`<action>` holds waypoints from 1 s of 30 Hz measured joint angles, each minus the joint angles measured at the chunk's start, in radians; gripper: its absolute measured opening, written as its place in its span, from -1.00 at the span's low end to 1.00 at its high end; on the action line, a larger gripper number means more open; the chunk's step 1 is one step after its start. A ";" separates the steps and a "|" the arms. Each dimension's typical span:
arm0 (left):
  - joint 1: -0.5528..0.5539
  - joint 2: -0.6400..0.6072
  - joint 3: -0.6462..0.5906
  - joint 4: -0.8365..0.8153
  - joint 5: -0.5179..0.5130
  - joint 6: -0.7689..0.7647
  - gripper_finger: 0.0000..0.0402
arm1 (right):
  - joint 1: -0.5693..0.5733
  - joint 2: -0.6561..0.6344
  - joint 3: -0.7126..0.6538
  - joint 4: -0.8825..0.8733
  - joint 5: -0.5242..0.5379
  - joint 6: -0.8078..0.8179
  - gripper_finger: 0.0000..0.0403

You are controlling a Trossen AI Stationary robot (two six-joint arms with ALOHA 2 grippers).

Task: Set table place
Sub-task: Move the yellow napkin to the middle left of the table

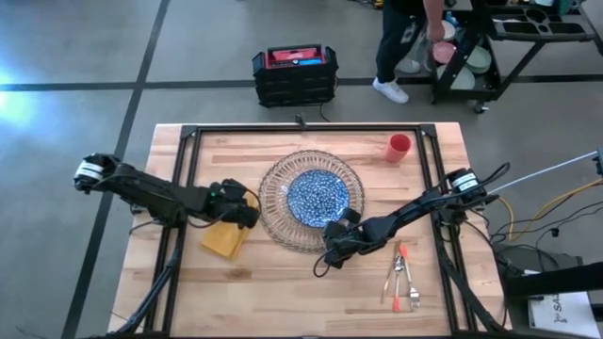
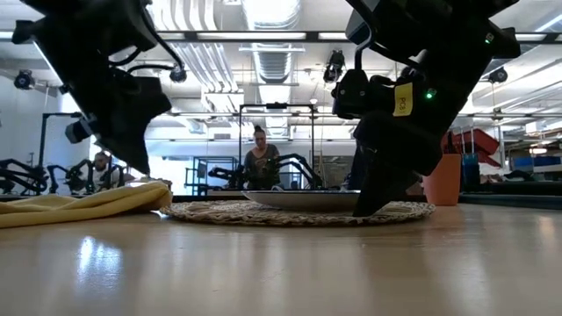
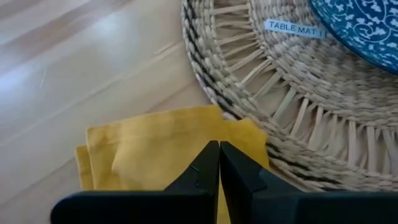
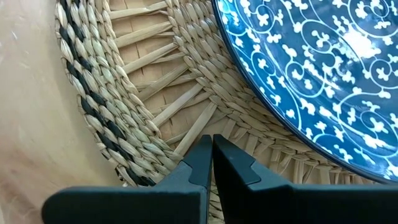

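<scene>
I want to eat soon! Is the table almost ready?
Partly. The blue-patterned plate sits on the round woven straw mat, and the small red cup stands nearby. The left gripper, shut, is over the yellow cloth napkin beside the mat; the right gripper, shut, is at the mat's edge. The orange-handled cutlery lies bunched, probably still to arrange.

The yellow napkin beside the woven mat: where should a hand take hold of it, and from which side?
Probably the yellow napkin is best pinched at its outer folded corner, coming from above on the side away from the woven mat. It lies flat, and one edge meets the mat's rim.
</scene>
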 joint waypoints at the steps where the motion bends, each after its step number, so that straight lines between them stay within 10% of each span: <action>1: 0.000 0.009 -0.001 0.004 0.003 0.000 -1.00 | 0.002 0.000 0.000 0.000 0.000 0.001 -1.00; 24: 0.036 0.107 -0.042 0.273 0.210 0.148 -1.00 | 0.006 -0.001 0.001 -0.006 0.002 -0.015 -1.00; 30: 0.084 0.134 -0.064 0.275 -0.117 0.156 -1.00 | 0.006 -0.001 0.002 -0.005 0.002 -0.013 -1.00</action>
